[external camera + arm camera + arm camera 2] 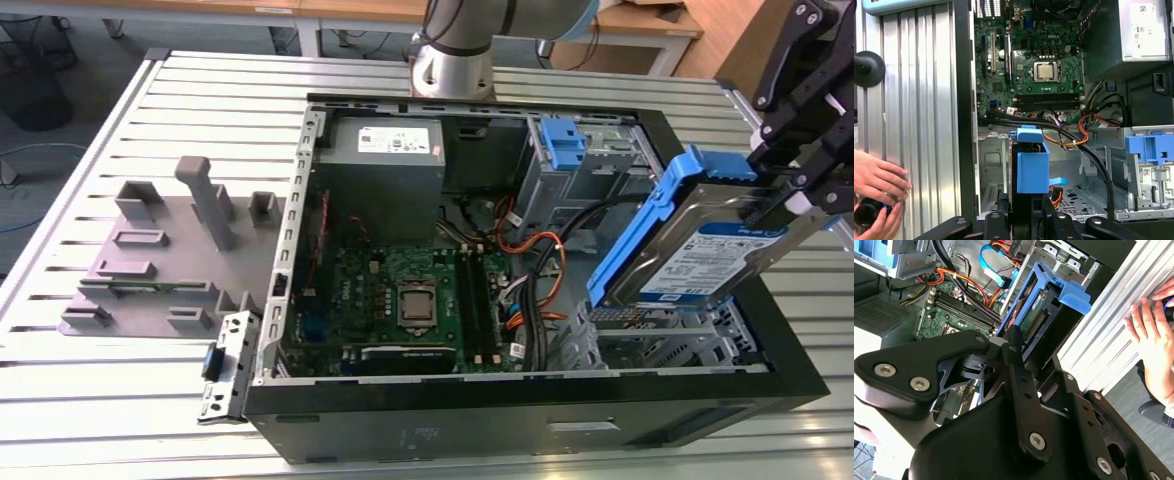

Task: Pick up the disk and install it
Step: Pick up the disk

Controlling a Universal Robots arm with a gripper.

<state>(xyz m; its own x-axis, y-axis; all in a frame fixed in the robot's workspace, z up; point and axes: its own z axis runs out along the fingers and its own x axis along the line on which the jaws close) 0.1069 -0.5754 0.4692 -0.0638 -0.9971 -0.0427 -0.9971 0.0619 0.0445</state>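
Observation:
The disk (694, 245), a silver drive with a blue-and-white label and blue side rails, hangs tilted on edge above the case's drive bay (667, 340), at the exterior view's right. My gripper (785, 205) is shut on its upper end and comes in from the right. In the second wrist view the disk (1046, 315) shows its connector edge between the blue rails, with a black finger (1013, 337) pressed against it. The first wrist view looks along the disk's blue rail (1031, 165) down at the empty metal bay (991, 165).
The open computer case (534, 395) lies on a slatted aluminium table (120, 400). Inside are the motherboard (400, 300), a grey power-supply box (380, 140), a blue latch on a drive cage (561, 140) and orange and black cables (534, 250). A grey fixture (174, 240) sits left. A person's hands (876, 185) rest on the table.

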